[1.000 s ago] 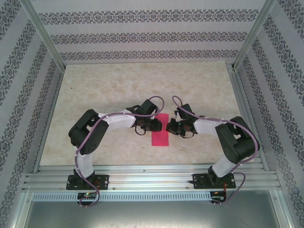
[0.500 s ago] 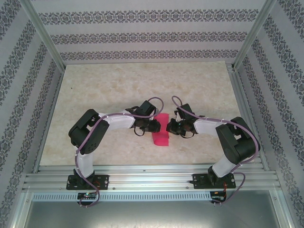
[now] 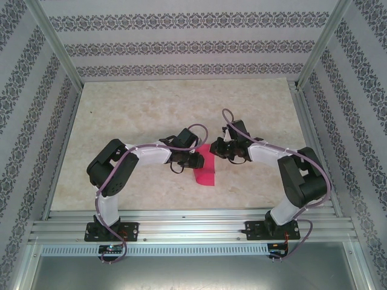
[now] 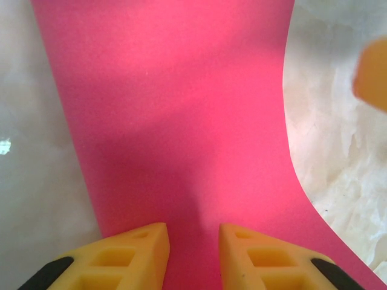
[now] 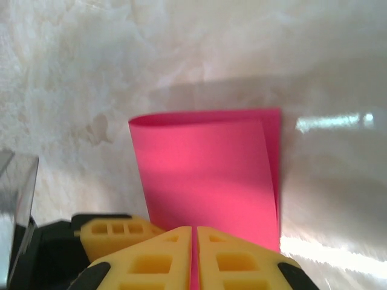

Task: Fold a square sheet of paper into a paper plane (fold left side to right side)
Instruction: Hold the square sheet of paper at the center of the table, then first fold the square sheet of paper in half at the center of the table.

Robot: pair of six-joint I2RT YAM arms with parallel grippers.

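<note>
The square sheet of paper (image 3: pixel 206 173) is bright pink and lies folded into a narrow strip between the two arms. My left gripper (image 3: pixel 198 161) is low over its left side. In the left wrist view its yellow fingers (image 4: pixel 148 254) stand apart over the pink paper (image 4: pixel 181 121), whose right edge curls upward. My right gripper (image 3: pixel 217 151) is at the strip's far right part. In the right wrist view that gripper (image 5: pixel 194 254) is shut, with a thin pink line of the paper showing between its fingers. The fold runs along the paper's left side there.
The pale marbled table (image 3: pixel 139 115) is open behind and to both sides of the paper. Patterned walls (image 3: pixel 181 45) and metal posts enclose it. An aluminium rail (image 3: pixel 187 226) runs along the near edge by the arm bases.
My right gripper has moved toward the far side of the table. The left gripper has stayed in place and narrowed slightly.
</note>
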